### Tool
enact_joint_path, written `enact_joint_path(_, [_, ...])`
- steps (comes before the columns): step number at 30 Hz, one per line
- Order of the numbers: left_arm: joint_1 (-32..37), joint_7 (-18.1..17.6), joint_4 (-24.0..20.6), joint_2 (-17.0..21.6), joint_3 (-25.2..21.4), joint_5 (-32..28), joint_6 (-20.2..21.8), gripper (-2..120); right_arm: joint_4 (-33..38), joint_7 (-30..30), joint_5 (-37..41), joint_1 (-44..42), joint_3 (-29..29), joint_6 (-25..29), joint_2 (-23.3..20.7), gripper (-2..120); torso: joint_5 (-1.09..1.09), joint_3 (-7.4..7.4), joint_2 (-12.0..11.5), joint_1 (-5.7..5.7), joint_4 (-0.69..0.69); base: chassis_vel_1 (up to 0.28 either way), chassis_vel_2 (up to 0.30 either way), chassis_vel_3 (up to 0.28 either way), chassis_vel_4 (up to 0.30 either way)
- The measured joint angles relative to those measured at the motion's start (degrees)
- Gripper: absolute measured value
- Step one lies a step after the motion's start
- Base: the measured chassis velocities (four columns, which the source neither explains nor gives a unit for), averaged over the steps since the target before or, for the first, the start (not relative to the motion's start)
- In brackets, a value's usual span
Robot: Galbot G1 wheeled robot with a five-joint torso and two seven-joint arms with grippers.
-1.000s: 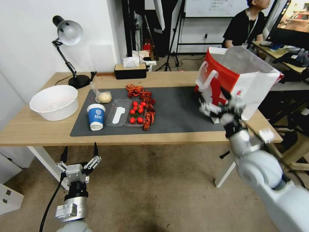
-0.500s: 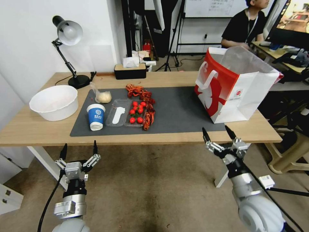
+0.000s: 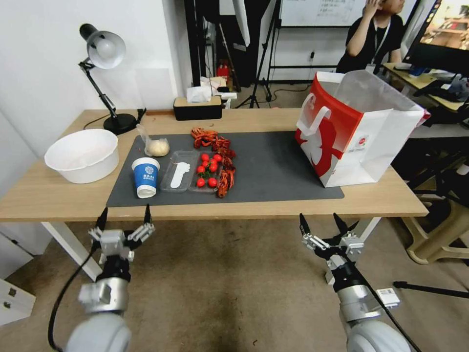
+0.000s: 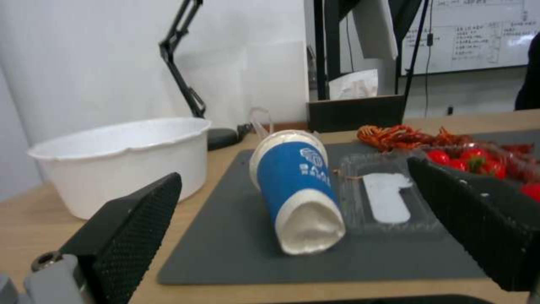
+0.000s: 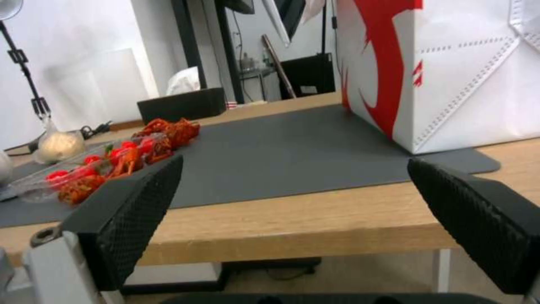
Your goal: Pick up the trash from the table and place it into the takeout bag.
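Note:
On the table [image 3: 58, 198] a blue-white paper cup [image 3: 145, 177] [image 4: 298, 194] lies on its side on the dark mat [image 3: 273, 166], its base toward the front edge. Behind it sits a clear bag with a pale lump [image 3: 156, 145]. The red-and-white takeout bag [image 3: 359, 129] [image 5: 450, 76] stands open at the mat's right end. My left gripper [image 3: 125, 215] hangs open just below the front edge, in line with the cup, its fingers [image 4: 135, 228] empty. My right gripper [image 3: 319, 222] is open and empty below the edge, near the bag.
A clear tray [image 3: 178, 176] with cherry tomatoes [image 3: 207, 171] and red crayfish shells [image 3: 215, 142] lies mid-mat. A white bowl [image 3: 82, 155] and a desk lamp [image 3: 105, 49] stand at the left, a black tissue box [image 3: 198, 107] at the back.
My right gripper has dropped from beside the takeout bag to below the table's front edge. My left gripper has risen a little toward the edge.

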Motion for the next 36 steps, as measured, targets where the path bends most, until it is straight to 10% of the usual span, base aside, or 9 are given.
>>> enact_joint_path(8, [-4.49, -3.89, -3.0, 6.7, -0.58, -11.43, 6.98, 100, 0.71, 0.81, -0.28, 2.56, -3.92, -1.22, -1.41, 100, 0.02, 0.0, 0.0, 0.0, 0.04, 0.0, 0.0, 0.0, 0.0])
enact_joint_path(16, [-17.06, -5.86, 3.83, 13.06, 3.28, -26.04, 13.86, 100, 3.25, 2.21, -1.69, 2.61, -5.47, -2.56, -2.26, 100, 0.0, 0.01, -0.01, 0.0, -0.01, 0.0, 0.0, 0.0, 0.0])
enact_joint_path(36, [-29.18, -9.46, 9.34, 16.13, 7.59, -42.73, 32.69, 100, 3.83, 2.77, -3.43, 0.29, -2.64, -2.12, -2.55, 100, 0.03, 0.0, 0.0, -0.01, 0.02, 0.0, 0.0, 0.0, 0.0])
